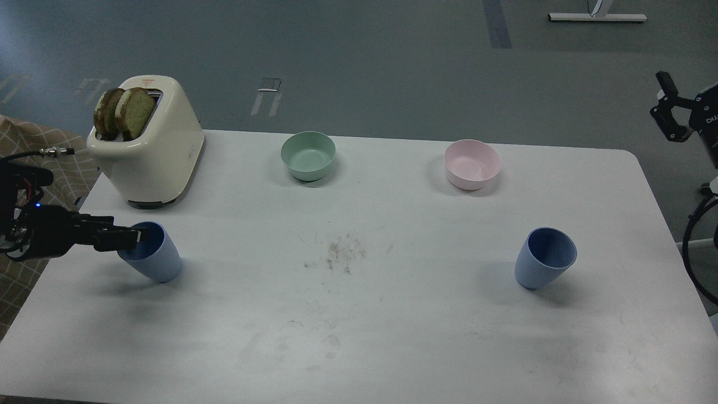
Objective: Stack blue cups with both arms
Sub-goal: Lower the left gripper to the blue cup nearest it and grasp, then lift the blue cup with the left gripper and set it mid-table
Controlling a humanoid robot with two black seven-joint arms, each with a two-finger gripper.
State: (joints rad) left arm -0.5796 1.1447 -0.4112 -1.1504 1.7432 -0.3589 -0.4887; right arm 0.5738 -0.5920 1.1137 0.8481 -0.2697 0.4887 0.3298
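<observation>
1. The left arm (pixel 33 233) slants steeply down from nine o'clock, low over the table (pixel 359 336), black, with loose cables at its wrist.
2. The left gripper (pixel 134 235) points down and toward three o'clock; its dark fingers sit at the rim of the left blue cup (pixel 157 261), one seemingly inside the mouth. Whether they pinch the wall cannot be told.
3. That cup, a matte periwinkle tumbler narrowing to its base, stands upright.
4. The right blue cup (pixel 544 259), at about four o'clock on the table, is the same shape with a darker blue inside, well apart from both grippers.
5. Brown crumbs (pixel 339 255) speckle the smooth white tabletop between the cups.
6. Farther back sit a squat mint-green bowl (pixel 308 155) and a pale-pink bowl (pixel 472 164).
7. At ten o'clock, a glossy cream toaster (pixel 151 143) holds two browned slices.
8. The right gripper (pixel 670 109) hangs at two o'clock beyond the table's edge, fingers apart and holding nothing.
</observation>
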